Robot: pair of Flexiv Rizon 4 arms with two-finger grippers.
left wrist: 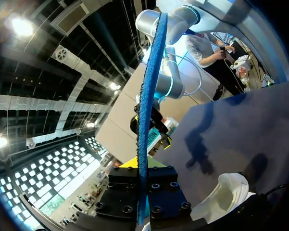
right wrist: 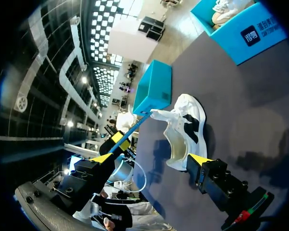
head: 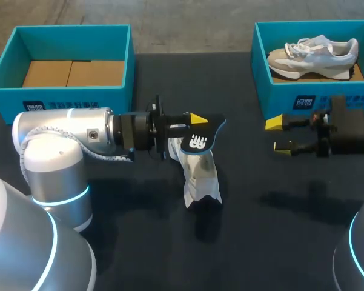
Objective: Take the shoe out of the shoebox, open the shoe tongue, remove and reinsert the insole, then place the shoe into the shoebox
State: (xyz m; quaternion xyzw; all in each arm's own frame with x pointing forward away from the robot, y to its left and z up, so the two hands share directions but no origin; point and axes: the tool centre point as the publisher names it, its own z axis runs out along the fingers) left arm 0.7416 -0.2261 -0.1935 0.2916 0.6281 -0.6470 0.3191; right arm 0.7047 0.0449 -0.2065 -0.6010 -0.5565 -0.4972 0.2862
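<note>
Table (head: pixel 278 242): dark top; carries both boxes and the loose shoe.
Left shoebox (head: pixel 72 96): far left corner; only cardboard inside, no shoe. Judged to be the target box.
Right shoebox (head: pixel 278 97): far right corner; a second shoe (head: pixel 312 54) lies in it.
Shoe (head: pixel 201 179): white, out of its box, lying mid-table, nearer my left arm.
Insole (head: pixel 197 138): blue and black, out of the shoe and held above it, directly over its near end; contact with the shoe not resolvable.
Left gripper (head: pixel 191 130): clamped on the insole's heel end, one finger on each face; the shoe sits just below and ahead of it.
Right gripper (head: pixel 278 134): fingers spread, holding nothing; in front of the right shoebox, well apart from the shoe.
Progress (judgement): take-out and insole removal done; tongue presumably opened. Remaining: reinsert the insole, return the shoe to the box.
</note>
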